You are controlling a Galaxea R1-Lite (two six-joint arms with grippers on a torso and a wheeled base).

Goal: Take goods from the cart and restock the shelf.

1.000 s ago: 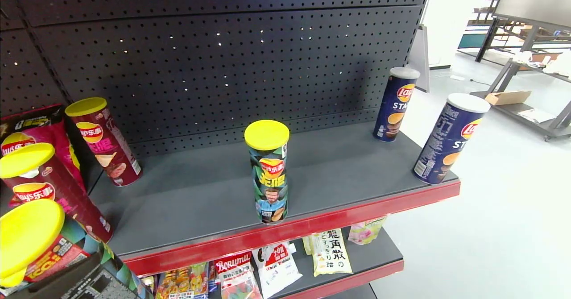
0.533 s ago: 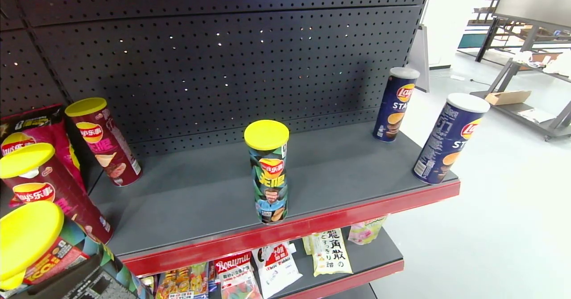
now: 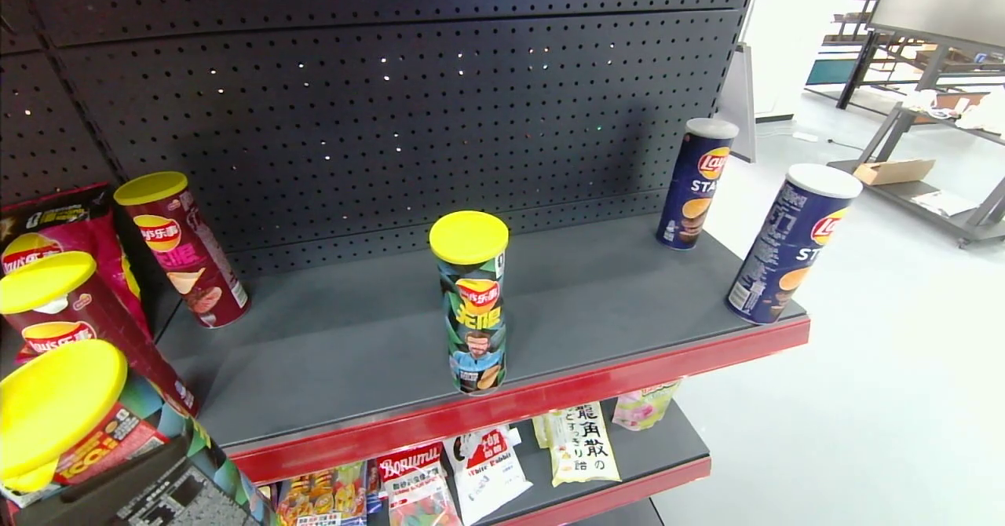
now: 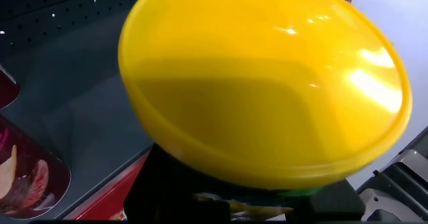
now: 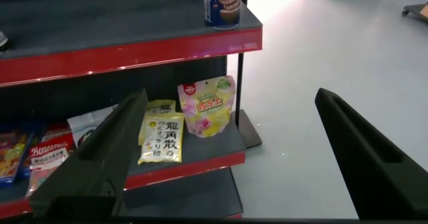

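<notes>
Surface: a dark grey metal shelf (image 3: 377, 353) with a red front edge (image 3: 550, 389), backed by black perforated pegboard (image 3: 392, 118). Right of the frame, a pale grey floor (image 3: 864, 400) runs to metal racks (image 3: 926, 118) in the upper right.

On the shelf, all upright cylinders: a green can (image 3: 475, 322) at the centre front, two blue cans (image 3: 695, 188) (image 3: 789, 247) at the right end, and two maroon cans (image 3: 184, 251) (image 3: 74, 330) at the left.

Task item: the held can (image 3: 71, 424) is in the lower left corner of the head view, tilted, in front of the shelf's left end. The left claw (image 3: 149, 494) grips its body. The left wrist view gives its glossy yellow plastic lid (image 4: 267, 83) from close above, with the shelf beyond.

The right wrist view gives the lower shelf (image 5: 200, 164), with flat printed snack bags (image 5: 160, 137) on it. The right claw (image 5: 231, 95) is spread wide with nothing between its matt black fingers (image 5: 100, 157).
</notes>
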